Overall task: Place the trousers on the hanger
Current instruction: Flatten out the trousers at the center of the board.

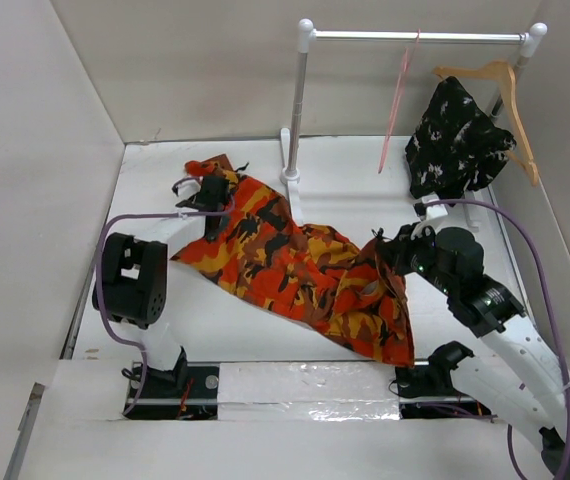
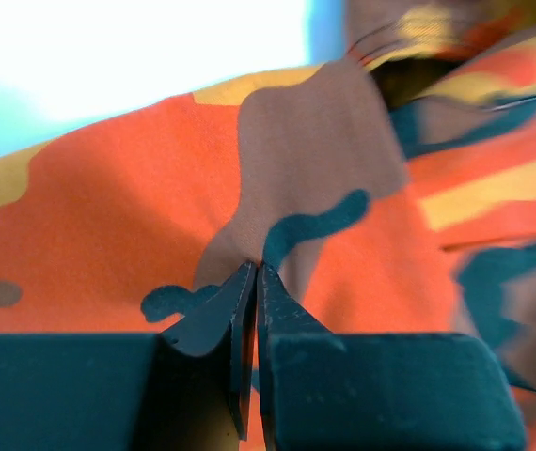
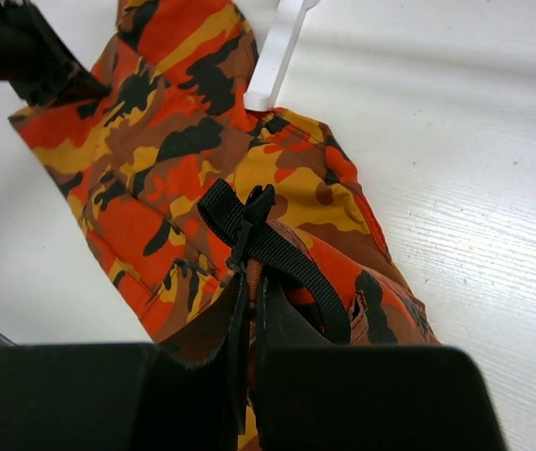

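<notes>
**Desk:** What's your left arm doing?

**Operator:** I've got the left gripper down on the far-left end of the trousers; on its wrist camera the jaws are together, tips right against the camouflage cloth; whether a fold is caught between them, I cannot tell.

**Desk:** And the right?

**Operator:** The right gripper is clamped on the trousers towards their right end; on my wrist view there's orange cloth pinched between the fingers, and a black strap loops just above them; the fabric peaks at that grip and drapes away from it.

**Desk:** How do the trousers lie?

**Operator:** Spread on a diagonal across the white table, far left down to near right; they pass just beside the foot of the rack post.

**Desk:** The hanger?

**Operator:** I see the hanger, thin and pink, hanging from the rail at the back, well apart from the trousers; to its right a wooden hanger carries a black-and-white garment.
</notes>
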